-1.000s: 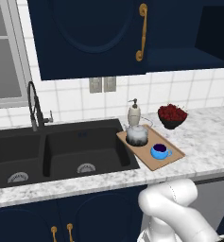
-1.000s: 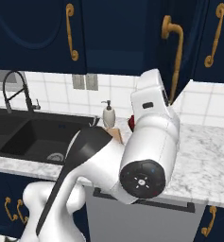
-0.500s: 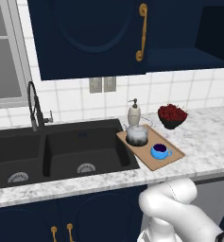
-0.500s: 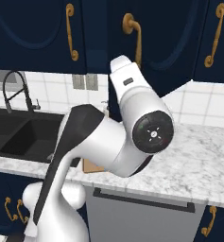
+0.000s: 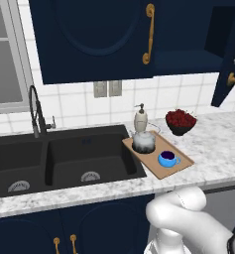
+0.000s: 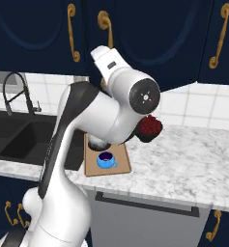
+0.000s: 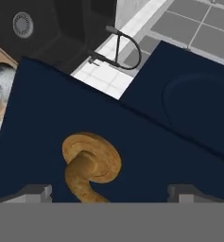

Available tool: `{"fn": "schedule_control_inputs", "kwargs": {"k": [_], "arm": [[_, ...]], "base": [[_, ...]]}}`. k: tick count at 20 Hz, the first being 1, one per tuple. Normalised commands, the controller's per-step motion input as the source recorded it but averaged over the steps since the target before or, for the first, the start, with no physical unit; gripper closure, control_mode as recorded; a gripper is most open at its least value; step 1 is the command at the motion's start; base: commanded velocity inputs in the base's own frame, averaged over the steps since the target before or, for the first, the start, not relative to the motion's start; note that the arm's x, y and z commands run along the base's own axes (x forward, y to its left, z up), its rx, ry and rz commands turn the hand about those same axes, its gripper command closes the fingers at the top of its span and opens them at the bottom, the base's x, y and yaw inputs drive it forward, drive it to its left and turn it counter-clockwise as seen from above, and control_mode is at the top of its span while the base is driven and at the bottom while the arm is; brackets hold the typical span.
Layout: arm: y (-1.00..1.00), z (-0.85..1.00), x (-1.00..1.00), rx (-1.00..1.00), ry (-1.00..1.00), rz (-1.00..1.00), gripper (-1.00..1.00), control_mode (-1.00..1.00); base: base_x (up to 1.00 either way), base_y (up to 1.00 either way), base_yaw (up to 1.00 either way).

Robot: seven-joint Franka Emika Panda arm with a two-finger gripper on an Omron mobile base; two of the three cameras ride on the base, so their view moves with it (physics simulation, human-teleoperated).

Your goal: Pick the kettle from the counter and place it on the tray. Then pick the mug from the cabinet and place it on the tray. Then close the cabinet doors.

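The silvery kettle point(image 5: 143, 141) and the blue mug point(image 5: 167, 158) both stand on the wooden tray point(image 5: 181, 161) on the marble counter point(image 5: 218, 144). From the right, the mug point(image 6: 105, 159) and tray point(image 6: 122, 165) show below my arm. The wall cabinet point(image 5: 188, 59) stands open. Its left door point(image 5: 89, 39) is shut and its right door point(image 5: 227, 54) is swung out. My gripper point(image 7: 108, 193) is open, its fingertips point(image 7: 35, 191) on either side of that door's brass handle point(image 7: 87, 165), close to the navy panel. The kettle point(image 7: 0, 84) lies far below.
A black double sink point(image 5: 54, 163) with a dark faucet point(image 5: 35, 111) is left of the tray. A cream soap bottle point(image 5: 141, 119) and a dark bowl of red fruit point(image 5: 180, 121) stand behind the tray. My white arm point(image 6: 111, 111) hides a small part of the counter point(image 6: 183, 164).
In the right base view my arm has swung left, and the open door's brass handle has shifted left with it. Kettle, mug and tray have not moved.
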Motion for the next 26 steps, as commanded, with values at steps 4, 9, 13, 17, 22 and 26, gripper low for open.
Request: {"fn": "schedule_control_inputs", "kwargs": {"k": [4, 9, 13, 17, 22, 26], "arm": [[0.60, -0.13, 0.96, -0.04, 0.00, 0.09, -1.00, -1.00], [0.53, -0.14, 0.99, -0.04, 0.00, 0.11, -1.00, -1.00], [0.42, -0.03, 1.00, 0.00, 0.03, 0.14, -1.00, -1.00], [0.26, 0.00, 0.98, 0.00, 0.07, 0.09, -1.00, -1.00], [0.14, 0.00, 0.96, 0.00, 0.07, 0.04, -1.00, -1.00], [0.10, -0.01, 0.73, 0.00, 0.01, 0.01, -1.00, -1.00]], "base": [[0.00, 0.00, 0.00], [0.00, 0.00, 0.00], [0.00, 0.00, 0.00], [0.00, 0.00, 0.00], [0.00, 0.00, 0.00], [0.00, 0.00, 0.00]]}}
